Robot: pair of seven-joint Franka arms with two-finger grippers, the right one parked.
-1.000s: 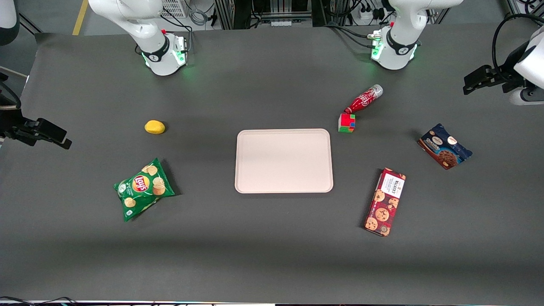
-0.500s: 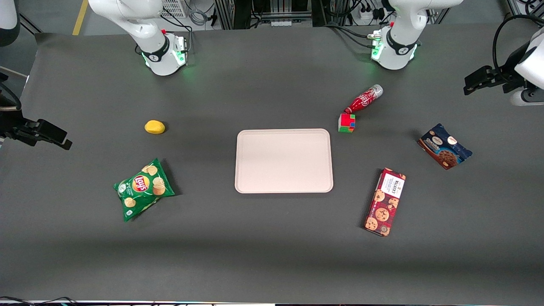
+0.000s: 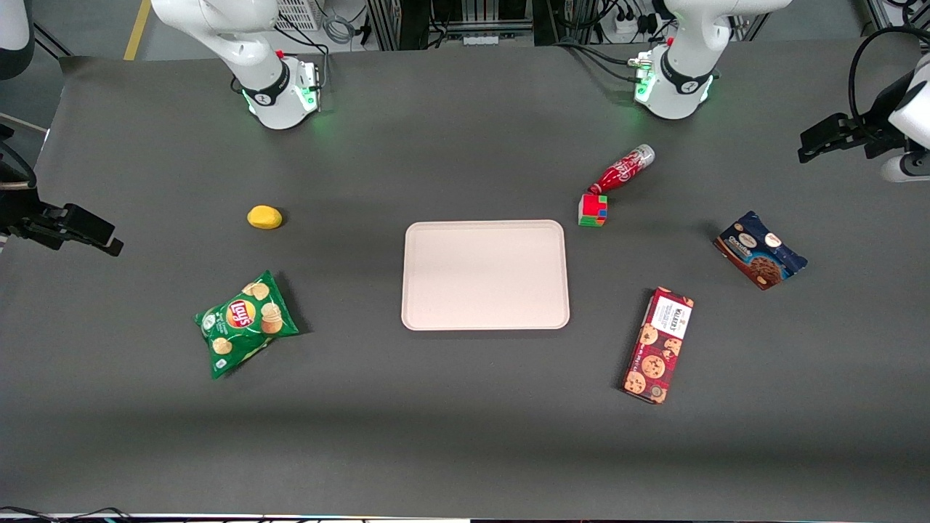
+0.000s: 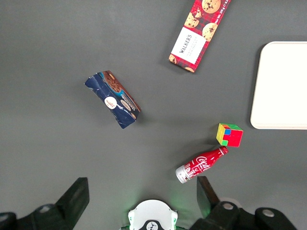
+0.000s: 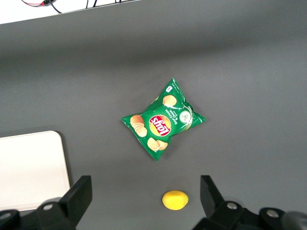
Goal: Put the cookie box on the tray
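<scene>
The cookie box (image 3: 760, 250), long and red with cookie pictures and a white label, lies flat on the table toward the working arm's end. It also shows in the left wrist view (image 4: 113, 99). The pale pinkish-beige tray (image 3: 485, 274) lies mid-table with nothing on it; one end of it shows in the left wrist view (image 4: 283, 86). My left gripper (image 3: 808, 145) hangs high above the table, farther from the front camera than the cookie box and well apart from it. It is open and empty, with the fingers (image 4: 76, 196) spread wide.
A dark navy and brown cookie packet lies farther from the front camera than the cookie box. A colour cube (image 3: 593, 210) and a toppled cola bottle (image 3: 623, 168) sit beside the tray. A green chips bag (image 3: 245, 322) and a yellow lemon (image 3: 264, 217) lie toward the parked arm's end.
My left gripper has drifted a little toward the working arm's end of the table. The objects on the table have not moved.
</scene>
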